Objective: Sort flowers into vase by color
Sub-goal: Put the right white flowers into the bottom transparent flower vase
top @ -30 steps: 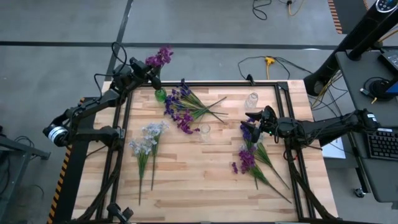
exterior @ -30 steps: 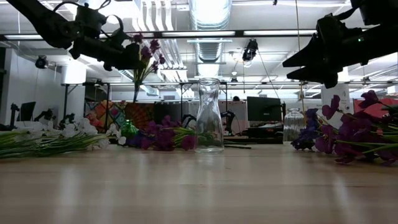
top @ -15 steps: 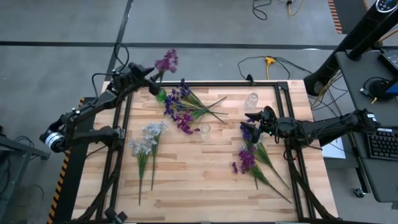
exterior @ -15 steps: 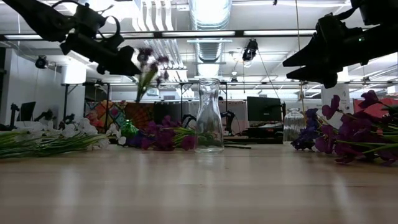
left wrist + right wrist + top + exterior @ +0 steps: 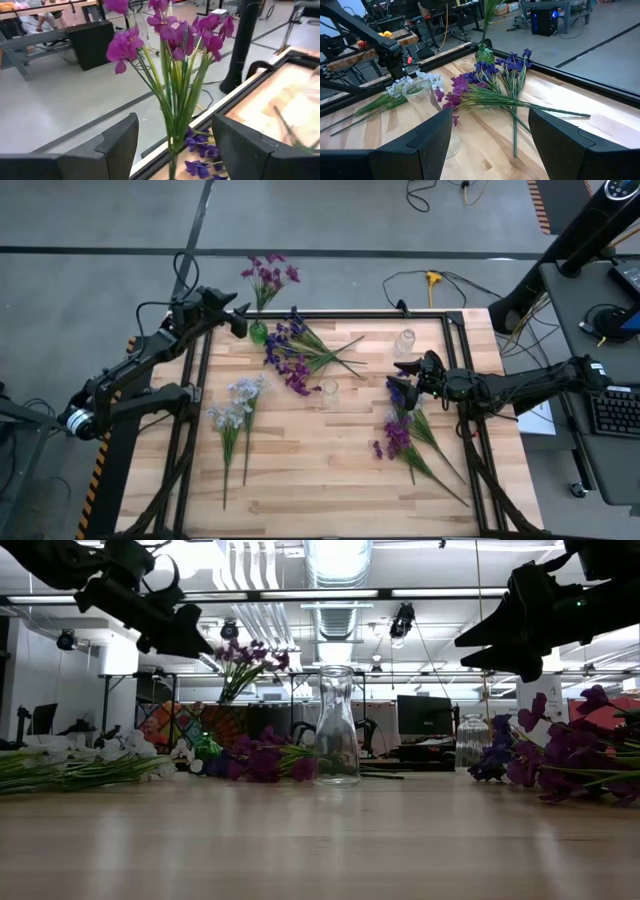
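Released, magenta flowers [image 5: 268,275] now stand in green vase [image 5: 258,333]; left tool [image 5: 237,320] apart.

Left end effector [image 5: 240,321] open; right end effector [image 5: 404,366] open, raised.

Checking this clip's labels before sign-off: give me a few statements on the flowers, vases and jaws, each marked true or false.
1. A magenta spray stands in the green vase. True.
2. The left gripper grips that spray. False: its jaws are open and clear of it.
3. The clear vase mid-table holds white flowers. False: it is empty; the white flowers lie flat on the table.
4. The right gripper hovers open over flowers on the table's right side. True.
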Robot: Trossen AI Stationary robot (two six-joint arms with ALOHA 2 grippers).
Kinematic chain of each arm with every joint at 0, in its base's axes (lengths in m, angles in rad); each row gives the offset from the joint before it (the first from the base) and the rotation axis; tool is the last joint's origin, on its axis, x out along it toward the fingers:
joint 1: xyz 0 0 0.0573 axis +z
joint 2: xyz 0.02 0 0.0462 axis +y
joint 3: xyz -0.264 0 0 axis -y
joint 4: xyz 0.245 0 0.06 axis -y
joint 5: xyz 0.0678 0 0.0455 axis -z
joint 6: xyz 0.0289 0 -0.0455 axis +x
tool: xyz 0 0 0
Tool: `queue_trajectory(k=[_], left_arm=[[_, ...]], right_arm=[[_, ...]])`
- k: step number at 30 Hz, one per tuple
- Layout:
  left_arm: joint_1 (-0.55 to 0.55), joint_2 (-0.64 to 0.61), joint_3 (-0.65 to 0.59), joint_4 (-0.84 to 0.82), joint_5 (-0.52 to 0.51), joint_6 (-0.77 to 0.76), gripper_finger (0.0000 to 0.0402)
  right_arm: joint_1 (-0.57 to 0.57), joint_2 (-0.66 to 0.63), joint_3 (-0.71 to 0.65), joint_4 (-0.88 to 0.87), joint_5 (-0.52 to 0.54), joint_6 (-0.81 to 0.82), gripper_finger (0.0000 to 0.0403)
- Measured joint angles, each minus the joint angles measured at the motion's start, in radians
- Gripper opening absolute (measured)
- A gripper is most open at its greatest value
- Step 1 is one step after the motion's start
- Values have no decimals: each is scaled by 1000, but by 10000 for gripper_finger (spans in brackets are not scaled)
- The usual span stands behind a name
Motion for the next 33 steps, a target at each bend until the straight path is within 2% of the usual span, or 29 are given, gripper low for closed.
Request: queue_trajectory(k=[4, 8, 16, 22, 33], left_arm=[[-41, -56, 0, -43, 49, -54, 235], [-149, -114, 0, -111, 50, -65, 233], [-453, -210, 0, -201, -191, -102, 222], [-613, -236, 0, -304, -236, -182, 222], [-747, -240, 0, -468, -238, -273, 222]], right_arm=[[0, 0, 0, 0, -6, 13, 254], [0, 6, 12, -2, -59, 29, 254], [3, 104, 108, -34, -140, 26, 254], [3, 210, 267, -315, -149, 124, 254], [90, 422, 596, -834, -212, 308, 254]])
